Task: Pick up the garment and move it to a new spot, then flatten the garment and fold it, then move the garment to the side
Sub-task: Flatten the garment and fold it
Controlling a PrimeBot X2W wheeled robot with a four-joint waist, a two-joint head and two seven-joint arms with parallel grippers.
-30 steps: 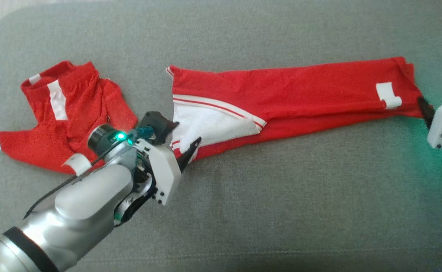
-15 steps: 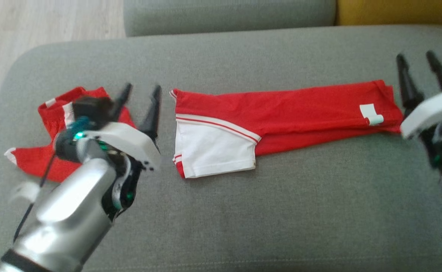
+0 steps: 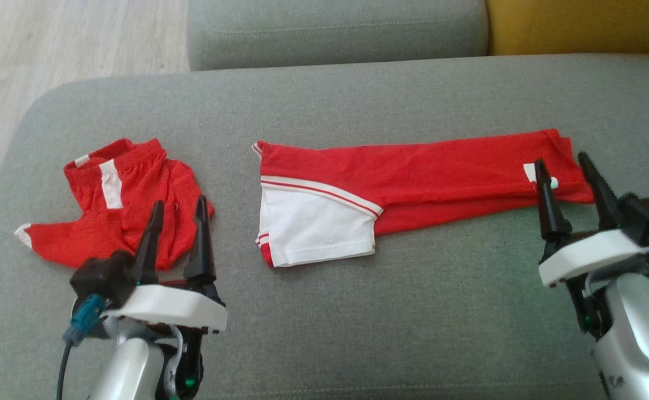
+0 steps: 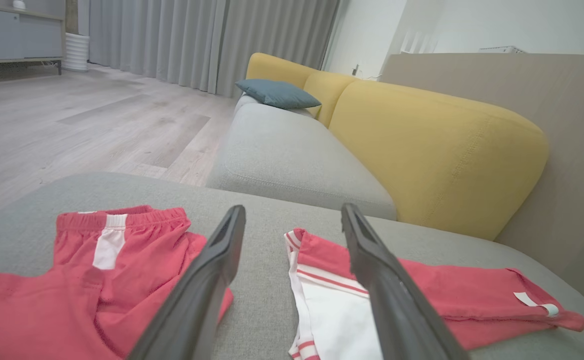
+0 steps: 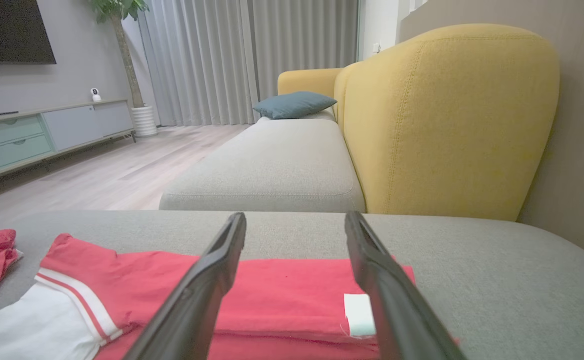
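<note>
A grey sofa seat [image 3: 357, 311] is backed by yellow cushions [image 5: 446, 120], and a blue pillow [image 5: 294, 104] is laid at the far end. Pale wooden floor [image 4: 72, 125] is bordered by grey curtains [image 5: 232, 60] (drawn shut); a low cabinet [image 5: 47, 130] is set against the grey wall [image 5: 77, 50].

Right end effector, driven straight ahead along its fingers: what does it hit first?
Probably nothing close: the right end effector points over the red garment and grey cushion towards the next seat cushion. Depth is unclear; angled lower, it would meet the garment first.
</note>
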